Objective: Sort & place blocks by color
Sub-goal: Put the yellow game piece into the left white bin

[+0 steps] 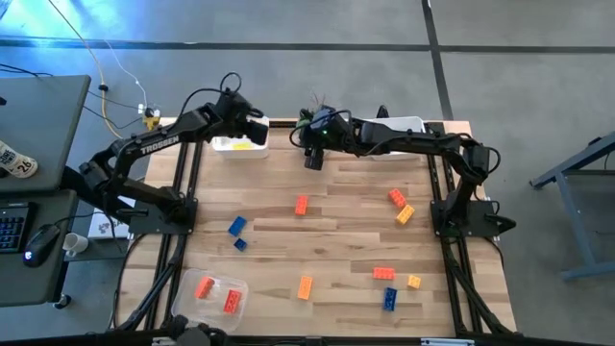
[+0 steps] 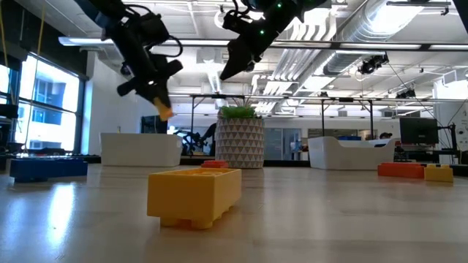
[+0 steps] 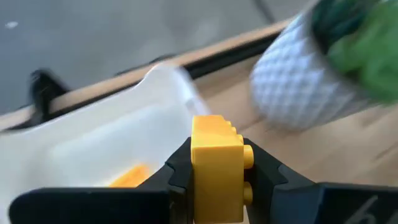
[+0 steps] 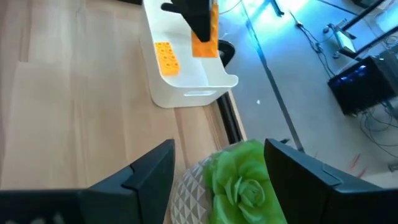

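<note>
blocks lie scattered over the wooden worktop (image 1: 336, 211) in the high view: an orange one (image 1: 301, 205) near the middle, two blue ones (image 1: 236, 227) left of centre, an orange pair (image 1: 400, 206) at the right, and more along the lower part of the frame. two red-orange blocks (image 1: 218, 293) sit in a clear tray (image 1: 204, 309) at the lower left. we see the left hand (image 3: 217, 168) closed on a yellow block (image 3: 216, 168), held above a white tray (image 1: 239, 146) at the upper left of the worktop; another yellow-orange block (image 4: 166, 58) already lies inside that tray. the right hand (image 4: 217, 155) hangs open over the green potted plant (image 4: 239, 177) at the top centre of the high view, fingers spread to either side of it and gripping nothing. in the low view a large yellow block (image 2: 194, 196) fills the foreground.
</note>
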`<state>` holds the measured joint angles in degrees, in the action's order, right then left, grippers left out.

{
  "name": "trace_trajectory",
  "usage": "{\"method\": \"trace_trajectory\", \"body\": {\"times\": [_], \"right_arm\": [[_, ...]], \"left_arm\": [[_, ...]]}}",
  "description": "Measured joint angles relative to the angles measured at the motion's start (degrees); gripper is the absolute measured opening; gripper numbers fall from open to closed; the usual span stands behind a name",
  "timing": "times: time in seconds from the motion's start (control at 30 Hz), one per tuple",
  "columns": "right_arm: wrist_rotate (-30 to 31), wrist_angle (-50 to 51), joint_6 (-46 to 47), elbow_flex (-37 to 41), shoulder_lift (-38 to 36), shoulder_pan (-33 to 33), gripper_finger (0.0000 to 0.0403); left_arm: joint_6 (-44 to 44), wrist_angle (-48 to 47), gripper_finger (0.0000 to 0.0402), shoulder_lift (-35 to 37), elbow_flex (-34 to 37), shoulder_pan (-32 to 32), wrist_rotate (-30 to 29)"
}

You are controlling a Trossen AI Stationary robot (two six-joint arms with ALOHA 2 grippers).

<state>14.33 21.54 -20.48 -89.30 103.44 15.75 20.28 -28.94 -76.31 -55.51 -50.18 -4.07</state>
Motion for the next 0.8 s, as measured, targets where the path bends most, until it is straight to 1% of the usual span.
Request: {"method": "trace_trajectory", "body": {"times": [0.13, 0.23, 0.3, 0.33, 0.4, 0.5, 0.63, 0.8], "right_arm": [[-1.0, -0.3, 0.1, 0.0, 0.0, 0.0, 0.0233], [-1.0, -0.4, 2.0, 0.0, 0.0, 0.0, 0.0233], [-1.1, -0.4, 4.3, 0.0, 0.0, 0.0, 0.0234], [-1.4, -0.3, 5.9, 0.0, 0.0, 0.0, 0.0234], [-3.3, 0.2, 9.0, 0.0, 0.0, 0.0, 0.0234], [-5.9, 1.4, 14.9, 0.0, 0.0, -0.5, 0.0234], [-6.0, 4.8, 22.8, 0.0, 0.0, -1.8, 0.0234], [-8.6, 11.0, 27.8, 0.0, 0.0, -3.8, 0.0234]], "left_arm": [[-2.4, -5.7, 0.0074, -0.1, 0.0, -0.9, -4.0], [-3.5, -8.6, 0.0078, -0.1, 0.0, -1.3, -6.9], [-5.0, -9.6, 0.0080, -0.1, 0.0, -1.8, -6.4], [-5.7, -9.9, 0.0081, -0.1, 0.0, -2.1, -5.2], [-6.8, -10.0, 0.0082, -0.1, 0.0, -2.6, -2.9], [-7.0, -10.2, 0.0088, -0.1, 0.0, -3.0, -2.2], [-9.0, -11.5, 0.0107, -0.1, 0.0, -3.1, -2.0], [-13.8, -12.1, 0.0140, -0.2, 0.0, -3.0, -2.0]]}}
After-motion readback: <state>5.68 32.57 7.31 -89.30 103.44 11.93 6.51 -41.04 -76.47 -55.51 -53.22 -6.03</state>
